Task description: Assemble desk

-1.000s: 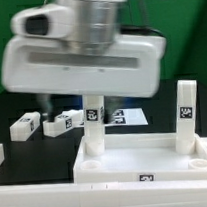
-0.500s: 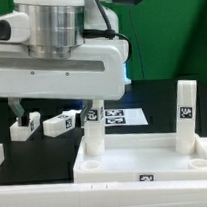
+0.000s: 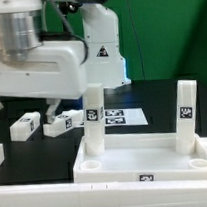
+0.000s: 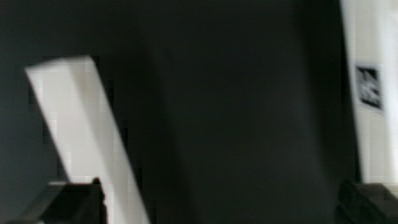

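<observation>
The arm's fingers hang spread wide and empty above two loose legs lying on the dark bench, at the exterior view's left. The desk's tabletop sits in the foreground, rim up. One upright leg and a second upright leg stand in its far corner sockets. The marker board lies behind them. With two legs apparently seated, the step in hand looks like fetching a third. That calls for lowering the fingers squarely over one loose leg and closing across its narrow sides, clear of its neighbour. A second ago the hand hung over the upright leg nearer the exterior view's left; it has since swung off toward the loose legs, fingers as wide as before
</observation>
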Available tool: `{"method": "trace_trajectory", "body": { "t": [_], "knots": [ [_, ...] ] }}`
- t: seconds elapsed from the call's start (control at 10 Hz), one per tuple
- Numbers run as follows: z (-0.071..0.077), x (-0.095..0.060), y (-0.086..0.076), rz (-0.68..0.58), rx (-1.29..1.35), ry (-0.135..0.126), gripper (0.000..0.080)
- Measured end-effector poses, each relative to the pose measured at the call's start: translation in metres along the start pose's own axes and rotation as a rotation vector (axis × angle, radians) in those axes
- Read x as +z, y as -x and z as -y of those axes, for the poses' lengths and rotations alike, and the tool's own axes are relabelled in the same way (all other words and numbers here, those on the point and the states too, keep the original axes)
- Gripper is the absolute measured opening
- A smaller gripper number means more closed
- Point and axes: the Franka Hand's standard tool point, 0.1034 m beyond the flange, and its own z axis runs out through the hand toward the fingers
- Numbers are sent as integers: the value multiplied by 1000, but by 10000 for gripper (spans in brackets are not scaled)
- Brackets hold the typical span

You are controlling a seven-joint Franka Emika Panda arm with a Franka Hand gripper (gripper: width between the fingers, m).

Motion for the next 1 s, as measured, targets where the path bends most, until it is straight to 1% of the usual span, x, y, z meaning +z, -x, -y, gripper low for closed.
{"method": "trace_trajectory", "body": {
  "t": [0.1,0.4,0.5,0.6,0.7,0.8,0.9,1.0],
  "knots": [
    [-6,2,4,-1,8,2,649],
    [-4,3,3,0,5,3,649],
    [-7,4,6,13,23,-4,649],
    [-20,4,12,44,80,-18,649],
    [-32,6,21,57,131,-22,649],
    [-41,11,36,97,182,-53,649],
    [-48,13,46,138,228,-87,649],
    [-51,13,49,151,249,-93,649]
  ]
}}
